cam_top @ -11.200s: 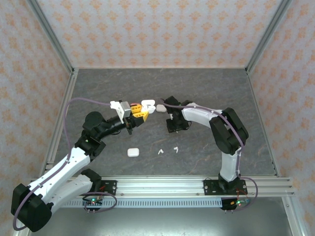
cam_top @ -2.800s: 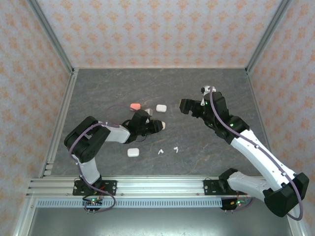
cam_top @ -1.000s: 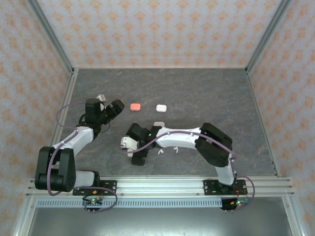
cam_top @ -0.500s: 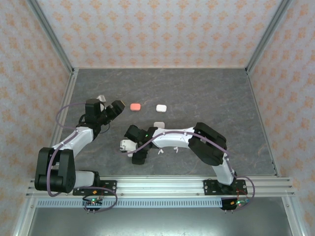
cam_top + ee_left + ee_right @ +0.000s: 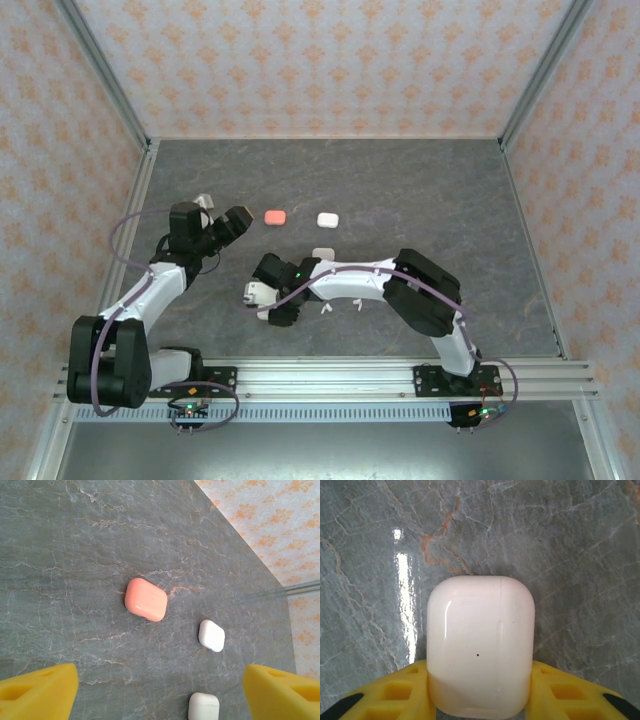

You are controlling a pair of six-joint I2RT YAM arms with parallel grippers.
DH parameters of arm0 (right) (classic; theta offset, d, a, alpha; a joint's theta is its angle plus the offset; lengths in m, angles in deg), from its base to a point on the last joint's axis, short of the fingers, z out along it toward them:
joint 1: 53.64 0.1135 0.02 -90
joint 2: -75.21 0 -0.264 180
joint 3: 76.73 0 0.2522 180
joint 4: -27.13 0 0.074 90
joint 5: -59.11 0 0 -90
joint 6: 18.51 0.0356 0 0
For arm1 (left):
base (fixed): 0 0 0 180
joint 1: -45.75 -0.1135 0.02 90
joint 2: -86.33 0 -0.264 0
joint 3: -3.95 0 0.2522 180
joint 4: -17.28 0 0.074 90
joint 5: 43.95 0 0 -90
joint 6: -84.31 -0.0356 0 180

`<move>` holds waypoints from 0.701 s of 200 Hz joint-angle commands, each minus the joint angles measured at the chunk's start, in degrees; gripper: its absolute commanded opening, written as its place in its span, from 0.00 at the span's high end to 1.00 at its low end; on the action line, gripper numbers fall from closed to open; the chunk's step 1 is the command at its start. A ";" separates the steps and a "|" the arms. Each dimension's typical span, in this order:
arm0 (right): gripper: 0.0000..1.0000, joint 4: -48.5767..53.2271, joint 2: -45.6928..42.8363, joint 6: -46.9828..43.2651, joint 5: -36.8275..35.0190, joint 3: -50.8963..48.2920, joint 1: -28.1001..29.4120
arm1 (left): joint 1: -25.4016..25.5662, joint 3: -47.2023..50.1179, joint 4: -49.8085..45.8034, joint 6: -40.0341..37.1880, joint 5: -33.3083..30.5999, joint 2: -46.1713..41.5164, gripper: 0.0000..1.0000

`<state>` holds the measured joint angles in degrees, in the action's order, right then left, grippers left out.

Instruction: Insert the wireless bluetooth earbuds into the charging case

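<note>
Change: right tool point(image 5: 480, 690) moved, now pinches white case point(image 5: 480, 635).
Left tool point(image 5: 160, 690): spread, near coral case point(image 5: 145, 599).
Meaning: white case secured, probably ready for opening.

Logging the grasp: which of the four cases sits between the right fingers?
The white case lying nearest the robot, both yellow fingers touching it; the coral case and two other white cases lie farther back, untouched.

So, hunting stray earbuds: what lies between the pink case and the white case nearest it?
Nothing; the left wrist view shows bare table between pink case and white case.
</note>
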<state>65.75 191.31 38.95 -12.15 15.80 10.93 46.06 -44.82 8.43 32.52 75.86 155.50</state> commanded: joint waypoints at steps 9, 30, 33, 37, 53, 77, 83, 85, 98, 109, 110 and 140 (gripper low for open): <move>0.63 -4.09 -5.12 1.87 -5.04 -3.33 -3.10 | -0.52 -0.74 -3.36 -2.42 1.67 -2.38 0.15; 0.64 -6.29 -11.01 2.72 -4.54 -6.80 -5.31 | -0.49 -1.36 -3.52 -2.28 5.05 -3.76 0.15; 0.64 -6.64 -11.97 2.86 -4.51 -7.31 -5.68 | -0.54 -1.45 -3.50 -2.27 5.60 -3.96 0.15; 0.64 -7.07 -13.14 2.91 -4.46 -8.00 -6.21 | -0.52 -1.51 -3.45 -2.19 6.39 -4.30 0.15; 0.64 -8.12 -17.93 3.11 -4.50 -10.44 -8.42 | -0.44 -2.20 -3.71 -2.27 9.60 -5.84 0.16; 0.64 -9.92 -24.89 3.05 -4.25 -13.61 -12.04 | 0.00 -2.83 -1.67 -1.42 15.73 -8.39 0.17; 0.64 -10.34 -26.44 2.96 -4.17 -14.24 -12.94 | 0.35 -2.89 -0.43 -0.95 17.43 -8.97 0.17; 0.64 -10.58 -27.21 2.87 -4.08 -14.51 -13.39 | 0.46 -2.95 0.08 -0.78 18.02 -9.18 0.18; 0.64 -11.42 -30.45 2.65 -3.64 -15.37 -15.13 | 1.80 -3.82 1.72 -0.58 21.25 -10.50 0.18; 0.64 -12.20 -33.18 2.27 -3.20 -15.86 -16.46 | 3.28 -5.01 2.41 -1.26 23.72 -11.40 0.18; 0.64 -12.25 -33.46 2.24 -3.11 -15.85 -16.57 | 3.50 -5.08 2.36 -1.41 23.99 -11.46 0.18; 0.64 -14.94 -39.87 1.14 -2.14 -16.80 -17.64 | 8.81 -9.08 0.15 -5.03 27.28 -12.48 0.18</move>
<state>54.75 156.20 41.20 -15.82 -0.03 -6.55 51.66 -49.87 7.53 30.86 96.64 144.53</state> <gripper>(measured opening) 0.363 0.823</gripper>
